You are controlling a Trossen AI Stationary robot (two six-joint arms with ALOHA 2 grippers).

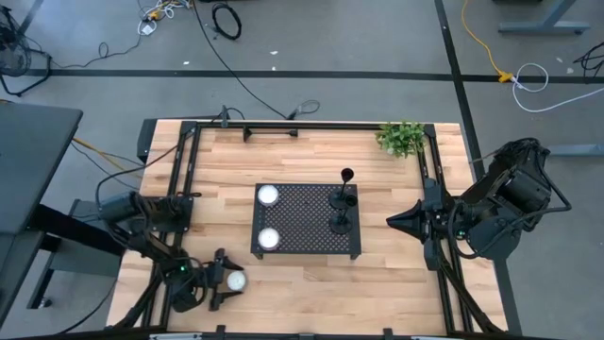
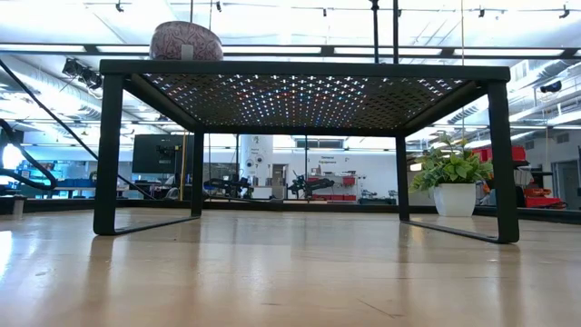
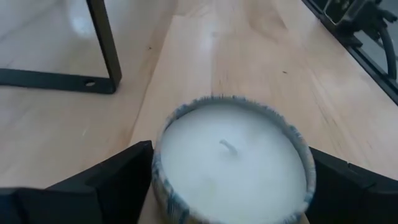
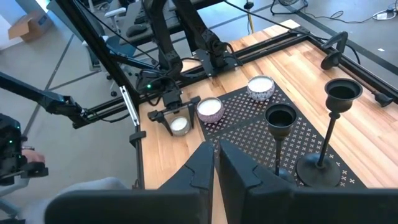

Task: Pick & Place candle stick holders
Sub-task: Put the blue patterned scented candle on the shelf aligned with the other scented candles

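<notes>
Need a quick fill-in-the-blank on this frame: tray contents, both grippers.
1. The black perforated tray carries ____ white candles.
2. The candle stick holders stand on the tray's side nearer the ____ arm.
3. The left gripper is open around a third ____ on the table.
4. The right gripper is ____ and holds nothing.

Missing: two; right; candle; shut

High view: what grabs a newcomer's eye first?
The black perforated tray at the table's centre, carrying two white candles on its left side and tall black candle stick holders on its right. Next, the left gripper at the table's near left edge, its fingers open on either side of a third candle. The right gripper waits shut, just right of the tray.
</notes>
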